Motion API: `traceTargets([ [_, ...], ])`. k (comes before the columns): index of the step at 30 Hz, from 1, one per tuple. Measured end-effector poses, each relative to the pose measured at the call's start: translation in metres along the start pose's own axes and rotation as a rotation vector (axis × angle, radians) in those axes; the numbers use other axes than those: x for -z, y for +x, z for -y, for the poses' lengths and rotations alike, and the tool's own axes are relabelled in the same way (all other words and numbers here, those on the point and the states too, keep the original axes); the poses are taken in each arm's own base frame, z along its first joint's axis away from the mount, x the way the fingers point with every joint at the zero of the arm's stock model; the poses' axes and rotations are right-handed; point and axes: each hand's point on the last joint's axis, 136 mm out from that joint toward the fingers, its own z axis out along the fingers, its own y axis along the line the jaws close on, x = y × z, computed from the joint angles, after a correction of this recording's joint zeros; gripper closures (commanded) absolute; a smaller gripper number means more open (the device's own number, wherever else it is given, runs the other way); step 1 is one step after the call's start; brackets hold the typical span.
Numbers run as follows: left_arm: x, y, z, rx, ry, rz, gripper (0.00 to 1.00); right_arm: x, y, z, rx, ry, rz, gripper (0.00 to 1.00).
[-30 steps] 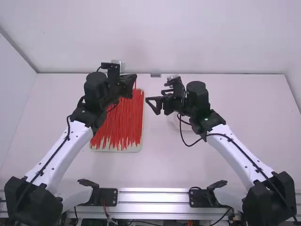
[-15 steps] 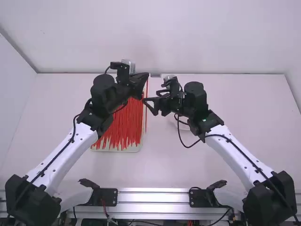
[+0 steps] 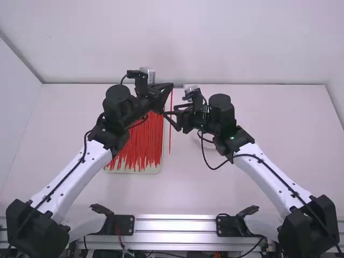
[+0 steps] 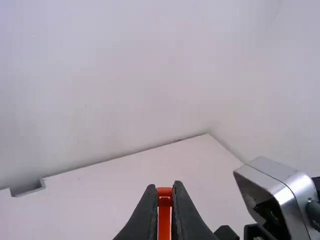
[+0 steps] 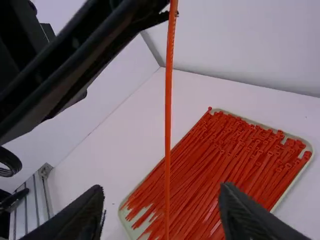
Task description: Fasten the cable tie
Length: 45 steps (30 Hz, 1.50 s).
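Progress: you have one thin orange plastic cable tie (image 3: 170,126) lifted clear. No loop is made, and the tail is not yet threaded through the head.
Left hand (image 3: 170,87): pinched tight on the tie's top end; the strap hangs straight down by the right edge of the pale tray (image 3: 159,171).
Right hand (image 5: 160,190): spread wide, a finger either side of the strap, not touching.
Materials: flat, smooth, flexible strap; dense heap of matching ties (image 3: 141,140); matte white worktop (image 3: 269,118).

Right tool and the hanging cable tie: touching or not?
Apart. The right wrist view shows the cable tie hanging midway between the open fingers of the right tool, clear gap on each side; the left tool grips its top.
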Motion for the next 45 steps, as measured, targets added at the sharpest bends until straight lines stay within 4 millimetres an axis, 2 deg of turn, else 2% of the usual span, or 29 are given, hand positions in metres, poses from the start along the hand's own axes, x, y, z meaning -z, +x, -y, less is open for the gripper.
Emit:
traceTargets([
  [1, 0.000, 0.000, 0.001, 0.004, 0.002, 0.000, 0.98, 0.000, 0.000, 0.000, 0.002, 0.000, 0.000, 0.51],
  [4, 0.000, -0.001, 0.005, 0.012, 0.021, 0.003, 0.98, 0.000, 0.000, 0.000, 0.001, 0.000, 0.000, 0.71],
  [5, 0.000, -0.001, 0.006, 0.014, 0.026, 0.002, 0.98, 0.000, 0.000, 0.000, 0.002, 0.000, 0.001, 0.83],
  [7, -0.001, 0.000, 0.008, 0.018, 0.030, 0.000, 0.98, 0.000, 0.000, 0.000, 0.003, 0.000, 0.000, 1.00],
  [12, -0.001, 0.000, 0.008, 0.013, 0.031, 0.000, 0.96, 0.001, 0.000, 0.002, -0.023, 0.006, 0.002, 1.00],
  [14, -0.001, 0.000, 0.007, 0.006, 0.024, 0.000, 0.80, 0.002, -0.001, 0.005, -0.033, 0.013, 0.003, 1.00],
  [15, -0.001, 0.000, 0.007, 0.005, 0.022, 0.001, 0.79, 0.002, -0.001, 0.006, -0.034, 0.014, 0.004, 1.00],
  [17, 0.000, 0.001, 0.000, 0.004, -0.005, -0.002, 0.60, 0.006, -0.004, 0.013, -0.038, 0.023, 0.012, 1.00],
  [19, 0.000, 0.000, -0.002, -0.003, -0.011, 0.000, 0.47, 0.009, -0.006, 0.016, -0.040, 0.022, 0.015, 1.00],
  [21, 0.002, -0.002, -0.008, -0.027, -0.013, 0.001, 0.30, 0.015, -0.009, 0.022, -0.044, 0.012, 0.019, 1.00],
  [25, 0.011, -0.009, -0.023, -0.044, 0.012, -0.002, 0.11, 0.025, -0.015, 0.028, -0.039, -0.019, 0.028, 1.00],
  [27, 0.017, -0.014, -0.029, -0.047, 0.031, 0.001, 0.09, 0.030, -0.018, 0.029, -0.028, -0.043, 0.036, 1.00],
  [28, 0.022, -0.020, -0.032, -0.061, 0.053, 0.013, 0.06, 0.032, -0.021, 0.029, -0.020, -0.058, 0.041, 1.00],
  [30, 0.032, -0.033, -0.036, -0.087, 0.109, 0.038, 0.04, 0.038, -0.025, 0.028, 0.000, -0.090, 0.052, 1.00],
  [33, 0.042, -0.051, -0.033, -0.132, 0.224, 0.068, 0.01, 0.046, -0.033, 0.025, 0.043, -0.137, 0.077, 1.00],
  [35, 0.044, -0.055, -0.026, -0.156, 0.294, 0.069, 0.02, 0.048, -0.038, 0.022, 0.067, -0.156, 0.091, 1.00],
  [37, 0.044, -0.055, -0.014, -0.178, 0.409, 0.043, 0.02, 0.051, -0.042, 0.018, 0.095, -0.179, 0.106, 1.00],
  [40, 0.038, -0.051, -0.005, -0.176, 0.536, -0.016, 0.03, 0.052, -0.044, 0.014, 0.114, -0.201, 0.112, 1.00],
  [45, 0.027, -0.047, -0.005, -0.149, 0.662, -0.101, 0.05, 0.053, -0.041, 0.008, 0.143, -0.237, 0.101, 1.00],
])
